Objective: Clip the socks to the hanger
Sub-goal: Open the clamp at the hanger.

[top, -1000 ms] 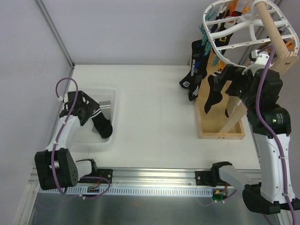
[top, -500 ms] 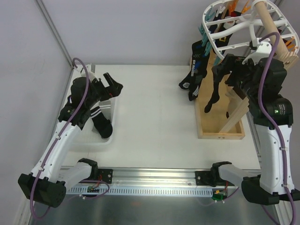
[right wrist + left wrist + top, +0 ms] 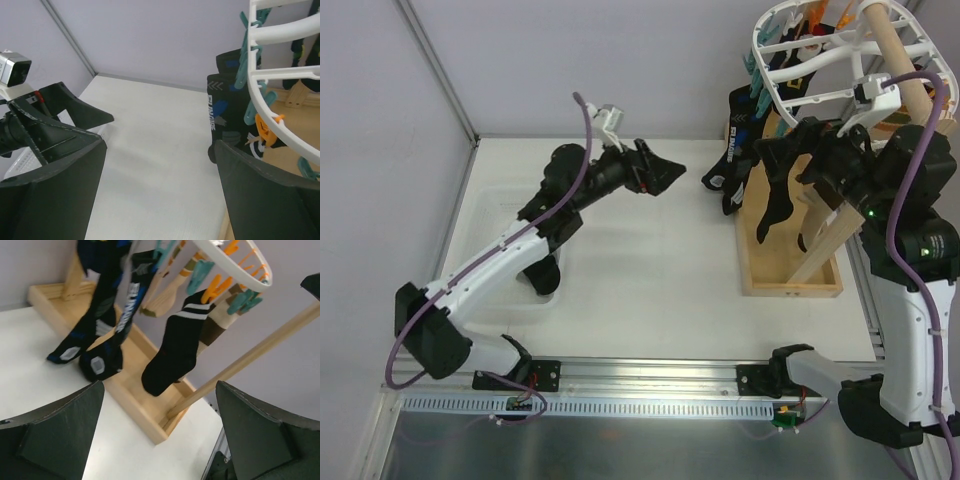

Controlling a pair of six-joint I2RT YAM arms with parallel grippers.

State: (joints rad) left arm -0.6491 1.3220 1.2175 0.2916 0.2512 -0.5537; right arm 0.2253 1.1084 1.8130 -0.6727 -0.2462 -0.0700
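Note:
The white oval hanger (image 3: 820, 60) hangs at the back right with teal and orange pegs (image 3: 215, 287). Several black socks (image 3: 740, 150) hang from it; one has lettering (image 3: 129, 302), one has white stripes (image 3: 175, 350). Another black sock (image 3: 540, 270) lies in the basket. My left gripper (image 3: 665, 178) is open and empty, raised over mid-table and pointing at the hanging socks (image 3: 160, 385). My right gripper (image 3: 785, 150) is open and empty just under the hanger's left rim (image 3: 270, 95), beside the lettered sock (image 3: 225, 110).
A wooden pole stand with a tray base (image 3: 790, 270) carries the hanger; its pole (image 3: 260, 347) slants up to the right. A translucent basket (image 3: 490, 300) sits at the left. Grey walls close the left and back.
My left gripper has lifted out of the basket without a sock and swung right across the table toward the hanger. My right gripper has risen slightly toward the hanger's rim.

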